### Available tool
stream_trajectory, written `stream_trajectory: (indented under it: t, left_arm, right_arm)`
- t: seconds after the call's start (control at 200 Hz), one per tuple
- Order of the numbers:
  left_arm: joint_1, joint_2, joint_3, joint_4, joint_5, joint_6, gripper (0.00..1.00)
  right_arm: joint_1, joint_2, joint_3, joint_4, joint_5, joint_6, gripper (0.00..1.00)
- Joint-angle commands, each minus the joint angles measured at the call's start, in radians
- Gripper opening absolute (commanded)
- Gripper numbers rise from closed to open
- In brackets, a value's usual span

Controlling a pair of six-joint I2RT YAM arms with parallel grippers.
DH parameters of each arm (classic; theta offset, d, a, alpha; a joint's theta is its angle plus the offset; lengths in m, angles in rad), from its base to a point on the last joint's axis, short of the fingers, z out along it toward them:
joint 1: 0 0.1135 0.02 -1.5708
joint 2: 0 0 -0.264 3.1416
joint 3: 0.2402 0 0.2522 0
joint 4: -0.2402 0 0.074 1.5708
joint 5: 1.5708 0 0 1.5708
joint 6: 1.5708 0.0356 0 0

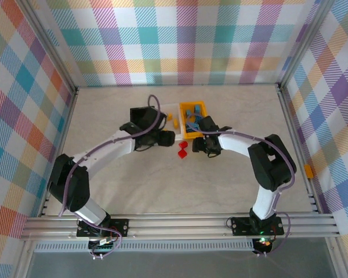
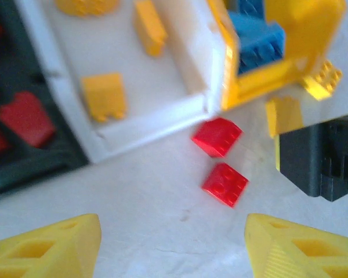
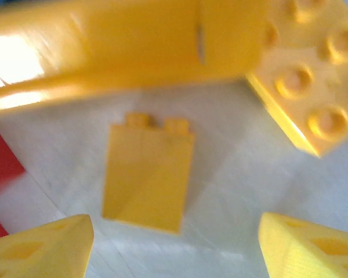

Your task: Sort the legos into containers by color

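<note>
A yellow brick (image 3: 148,174) lies flat on the table (image 2: 151,220), its studs pointing toward the wall of the orange bin (image 3: 104,46) just beyond it. It looks light, rigid and glossy, so it should slip or tip under an off-centre pinch. The sound hold is probably across its two long smooth sides, low and mid-length, clear of the studs. The right gripper (image 3: 174,243) hangs over it with jaws apart, a fingertip on either side and neither touching. A studded yellow brick (image 3: 304,75) sits near by. Two red bricks (image 2: 220,159) lie close together in front of the white bin (image 2: 180,116), which already holds yellow pieces. The black bin (image 2: 23,168) holds red ones, and blue ones sit in the orange bin. The left gripper (image 2: 174,249) hovers near the red pair, jaws spread and empty.
</note>
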Motion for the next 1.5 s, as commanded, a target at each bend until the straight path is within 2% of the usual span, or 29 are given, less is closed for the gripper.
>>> stream_trajectory:
  t: [0.0,0.33,0.92,1.14,1.235,1.34,1.495]
  left_arm:
    - [-0.035,0.079,-0.006,0.08,0.039,0.019,0.67]
    - [-0.062,0.32,0.113,0.089,0.075,0.11,0.65]
    - [-0.072,0.46,0.171,0.116,0.178,0.132,0.62]
    - [-0.116,0.433,0.139,0.14,0.22,0.094,0.62]
    - [-0.127,0.41,0.104,0.141,0.226,0.061,0.56]
    - [-0.137,0.358,0.029,0.118,0.187,0.039,0.55]
    - [-0.136,0.198,-0.14,0.09,0.127,0.004,0.54]
  right_arm:
    - [-0.012,-0.072,-0.036,-0.037,-0.018,-0.006,0.76]
    - [-0.035,-0.117,-0.049,-0.05,-0.049,-0.034,0.76]
    - [-0.048,0.004,0.026,-0.024,-0.078,-0.038,0.75]
    - [-0.048,0.042,0.059,-0.034,-0.081,-0.043,0.75]
    - [-0.048,0.037,0.048,-0.03,-0.084,-0.037,0.75]
    - [-0.05,0.014,0.033,-0.032,-0.081,-0.038,0.75]
    - [-0.05,-0.012,0.032,-0.04,-0.079,-0.05,0.75]
